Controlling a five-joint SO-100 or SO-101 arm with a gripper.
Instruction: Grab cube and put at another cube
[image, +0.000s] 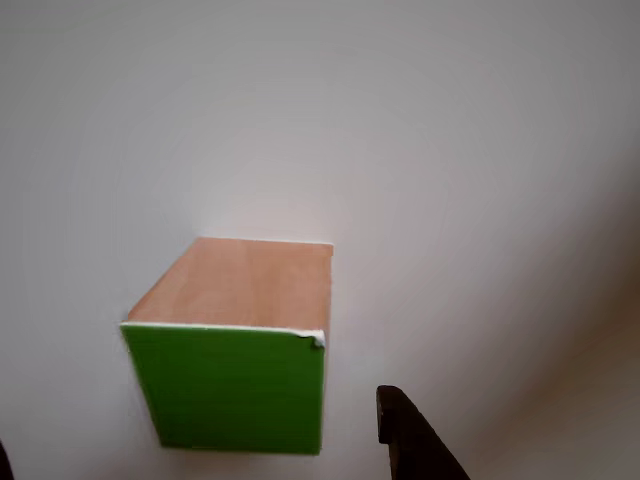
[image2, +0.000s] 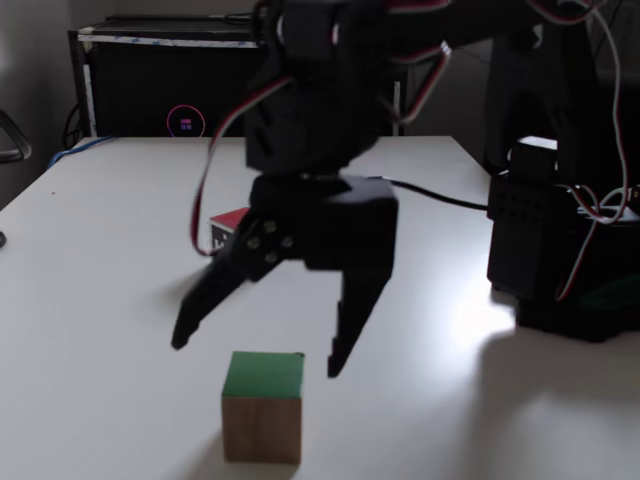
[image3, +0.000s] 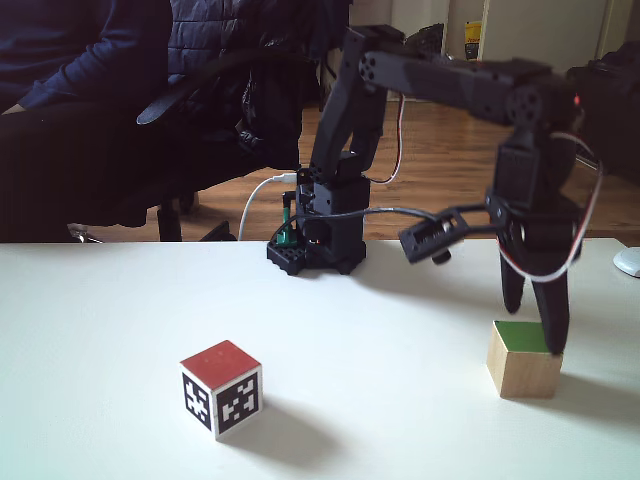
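Cube (image2: 262, 418): plain light wood sides, bright green top, resting flat.

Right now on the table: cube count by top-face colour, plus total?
Green-topped cube: 1, under the open gripper, not yet gripped.
Red-topped cube with black-and-white patterned sides: 1, standing apart on the white table.
Total: 2 cubes.
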